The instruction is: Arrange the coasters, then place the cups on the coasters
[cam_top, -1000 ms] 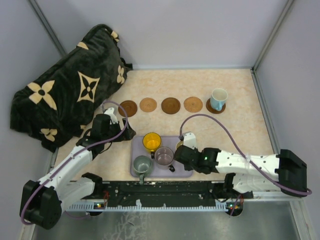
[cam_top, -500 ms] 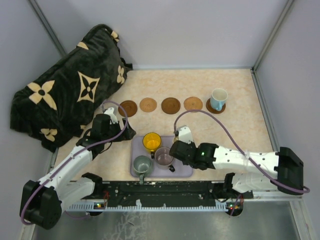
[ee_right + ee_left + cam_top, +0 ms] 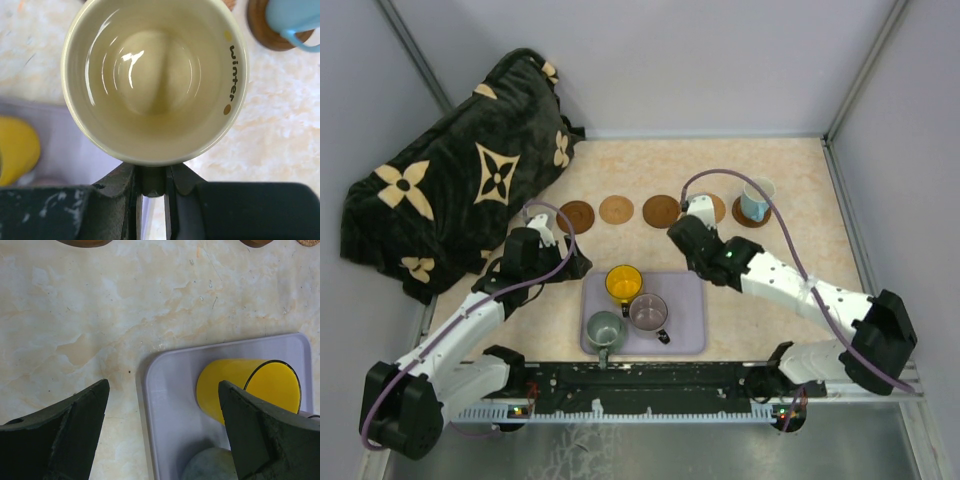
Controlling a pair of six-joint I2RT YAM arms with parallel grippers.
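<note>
Several coasters lie in a row across the table: dark (image 3: pixel 577 215), tan (image 3: pixel 616 210), dark (image 3: pixel 661 211), tan (image 3: pixel 710 207), and a dark one (image 3: pixel 263 31) under the light blue cup (image 3: pixel 757 198). My right gripper (image 3: pixel 152 182) is shut on the handle of the cream-yellow cup (image 3: pixel 152 80), held upright near the tan coaster beside the blue cup. The yellow-orange cup (image 3: pixel 623 283), mauve-grey cup (image 3: pixel 648 312) and grey-green cup (image 3: pixel 604 328) stand on the lavender tray (image 3: pixel 688 320). My left gripper (image 3: pixel 162 390) hangs open over the tray's left corner, next to the yellow-orange cup (image 3: pixel 240 390).
A dark blanket with tan flower shapes (image 3: pixel 460 170) is heaped at the back left. Grey walls close the table at the back and both sides. The right arm (image 3: pixel 790 285) stretches diagonally over the table right of the tray.
The right arm has lifted the cream-yellow cup off the tray's right side and carried it away toward the coaster row. The left arm has not moved.
</note>
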